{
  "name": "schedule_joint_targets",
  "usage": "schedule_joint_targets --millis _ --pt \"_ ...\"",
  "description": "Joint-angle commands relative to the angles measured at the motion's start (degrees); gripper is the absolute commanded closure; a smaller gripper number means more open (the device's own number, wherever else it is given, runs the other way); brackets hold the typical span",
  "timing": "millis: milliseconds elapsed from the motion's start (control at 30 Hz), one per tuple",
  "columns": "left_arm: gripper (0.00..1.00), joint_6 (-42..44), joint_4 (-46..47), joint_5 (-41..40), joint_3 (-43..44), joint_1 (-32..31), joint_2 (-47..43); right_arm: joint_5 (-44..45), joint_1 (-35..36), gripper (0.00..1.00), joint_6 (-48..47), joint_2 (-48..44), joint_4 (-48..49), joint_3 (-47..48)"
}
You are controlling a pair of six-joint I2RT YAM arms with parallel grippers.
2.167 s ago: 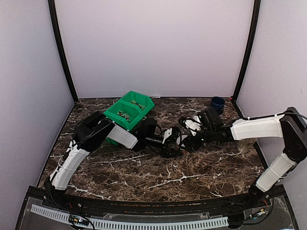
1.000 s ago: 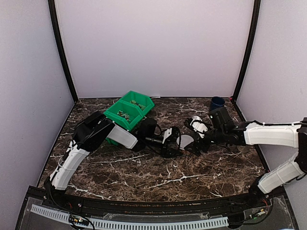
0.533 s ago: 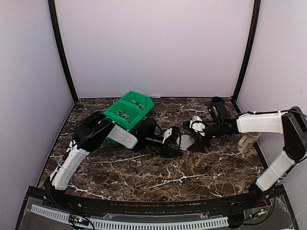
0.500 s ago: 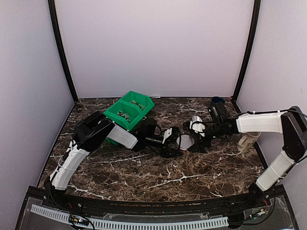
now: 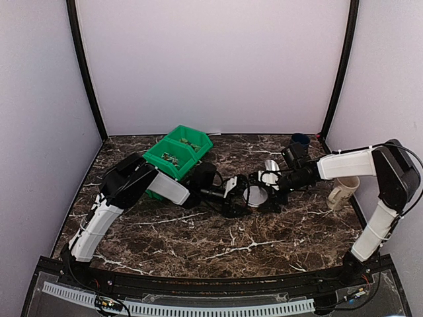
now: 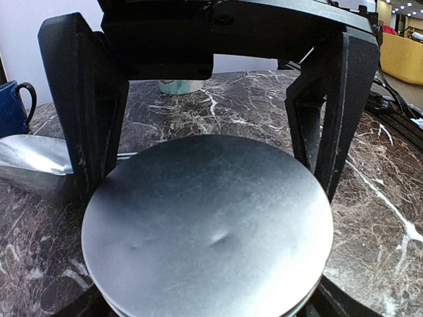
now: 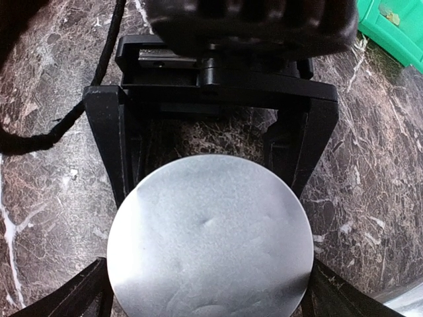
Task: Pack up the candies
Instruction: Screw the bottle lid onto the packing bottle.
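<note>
Left arm [image 5: 168,190], right arm [image 5: 347,164] reach low; jaws flank jar [image 5: 255,195], left's seemingly gripping.

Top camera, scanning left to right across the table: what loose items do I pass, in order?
green bin → round silver lid → blue mug → cream mug
</note>
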Motion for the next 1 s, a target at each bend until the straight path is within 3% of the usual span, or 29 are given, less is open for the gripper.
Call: schedule_joint_targets --millis 0,967 --pt "0.15 11.8 -16.8 -8.0 -5.1 -0.3 11.3 -4.1 -1.2 0.03 -0.5 0.1 0.1 2.0" --pt "0.16 12.0 -17.4 -8.0 -4.6 -0.3 11.6 -6.9 -1.7 0.03 2.8 3.7 0.1 5.9"
